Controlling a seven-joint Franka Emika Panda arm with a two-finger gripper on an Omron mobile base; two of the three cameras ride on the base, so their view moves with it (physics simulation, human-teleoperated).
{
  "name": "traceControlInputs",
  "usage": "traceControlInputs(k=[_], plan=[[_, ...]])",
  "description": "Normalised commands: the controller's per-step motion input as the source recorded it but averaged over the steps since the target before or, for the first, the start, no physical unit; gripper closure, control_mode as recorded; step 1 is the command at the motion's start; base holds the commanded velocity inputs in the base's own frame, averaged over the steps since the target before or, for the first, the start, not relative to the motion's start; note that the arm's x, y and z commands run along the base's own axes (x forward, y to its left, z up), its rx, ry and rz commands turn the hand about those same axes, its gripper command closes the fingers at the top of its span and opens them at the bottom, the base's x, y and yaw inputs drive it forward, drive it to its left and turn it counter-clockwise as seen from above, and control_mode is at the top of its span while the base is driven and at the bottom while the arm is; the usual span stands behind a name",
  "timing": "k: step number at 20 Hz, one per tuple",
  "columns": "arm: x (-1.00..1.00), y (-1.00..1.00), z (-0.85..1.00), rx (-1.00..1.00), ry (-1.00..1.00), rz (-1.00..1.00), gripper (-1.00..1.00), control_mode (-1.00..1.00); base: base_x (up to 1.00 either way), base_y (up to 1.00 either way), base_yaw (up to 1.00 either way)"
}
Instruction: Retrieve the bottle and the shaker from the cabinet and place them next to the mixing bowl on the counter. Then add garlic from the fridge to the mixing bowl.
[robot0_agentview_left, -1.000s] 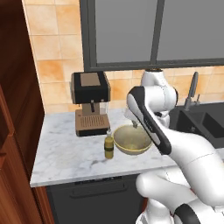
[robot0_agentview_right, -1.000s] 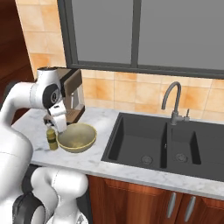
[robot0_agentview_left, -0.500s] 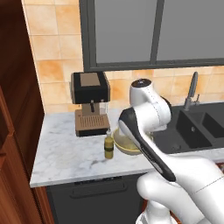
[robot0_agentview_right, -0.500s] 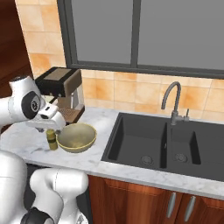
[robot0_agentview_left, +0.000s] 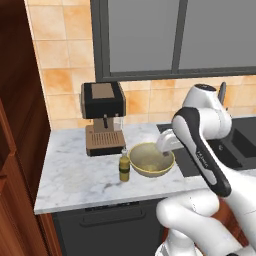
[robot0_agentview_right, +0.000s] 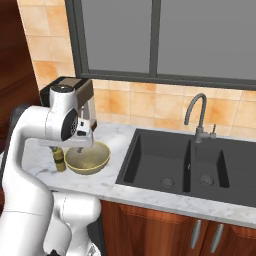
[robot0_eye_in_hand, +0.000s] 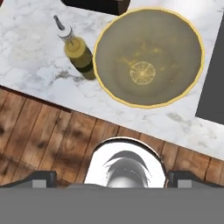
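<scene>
Swung rightward since the earlier frame, the arm now carries its pincer (robot0_eye_in_hand: 112, 177) above the mixing bowl (robot0_agentview_left: 151, 159), fingers spread apart and empty. Just left of it, the bottle (robot0_agentview_left: 124, 167) stands upright on the tabletop (robot0_agentview_left: 70, 170), near the coffee machine (robot0_agentview_left: 103, 117).

The white arm rises from the base, bends at a high elbow and folds back down, its wrist turned so the hand looks straight downward. The claw (robot0_agentview_left: 166, 143) hangs at the forearm's end, its two dark fingers (robot0_eye_in_hand: 41, 178) spread wide, gripping nothing.
</scene>
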Motion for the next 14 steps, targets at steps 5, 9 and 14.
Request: traceControlInputs(k=[5,9,14], plan=[[-0.01,-0.01,-0.2,0.0,0.0,-0.01,-1.0,-1.0,0.0,0.0,0.0],[0.0,0.0,-0.27,0.0,0.04,-0.14,-1.0,-1.0,0.0,0.0,0.0],[-0.02,0.0,-0.24,-0.1,0.06,-0.38,-1.0,-1.0,0.0,0.0,0.0]])
